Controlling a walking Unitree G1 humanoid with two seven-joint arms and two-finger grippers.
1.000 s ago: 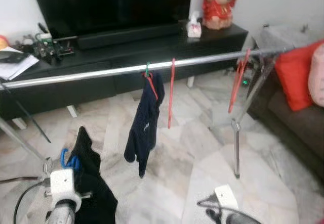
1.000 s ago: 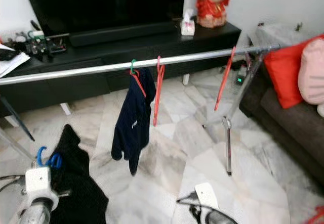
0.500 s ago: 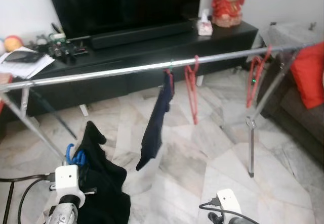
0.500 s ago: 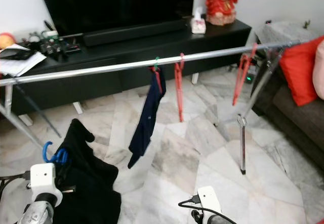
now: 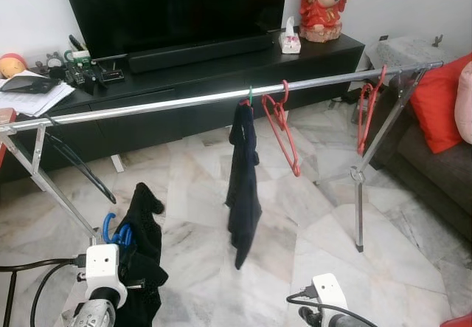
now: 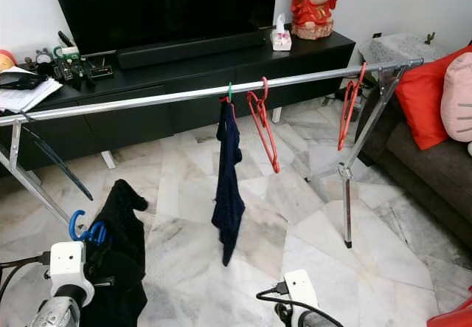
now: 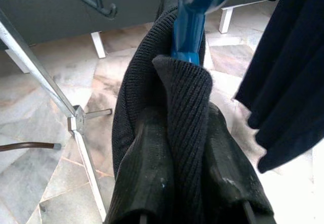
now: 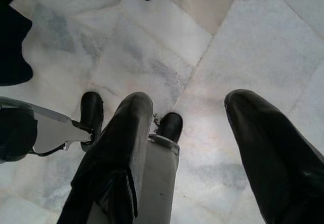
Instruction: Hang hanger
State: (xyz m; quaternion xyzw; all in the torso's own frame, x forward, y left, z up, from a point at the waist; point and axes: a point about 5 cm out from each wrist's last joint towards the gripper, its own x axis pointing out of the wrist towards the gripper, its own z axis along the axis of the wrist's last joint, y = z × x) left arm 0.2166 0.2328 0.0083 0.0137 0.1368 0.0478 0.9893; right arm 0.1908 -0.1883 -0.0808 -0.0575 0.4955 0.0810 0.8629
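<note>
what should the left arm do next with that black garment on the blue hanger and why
Probably lift the left tool toward the bare stretch of the rail, left of the hung navy garment. The tool is shut on the black garment with its blue hanger hook pointing up, but it sits well below the rail. The right tool hangs open over the floor.

Clothes rail (image 5: pixel 169 104): one.
Hangers: five. One green-hooked (image 5: pixel 250 96), carrying a dark garment (image 5: pixel 243 183); two bare red, one mid-rail (image 5: pixel 282 124) and one at the right end (image 5: pixel 365 113); one blue (image 5: pixel 114 229); one dark, at the rail's left end.
Garments: two, the second being a black knit (image 5: pixel 144 257).
Red cushion (image 5: pixel 441 102): one.
Figurine (image 5: pixel 321 6): one.
</note>
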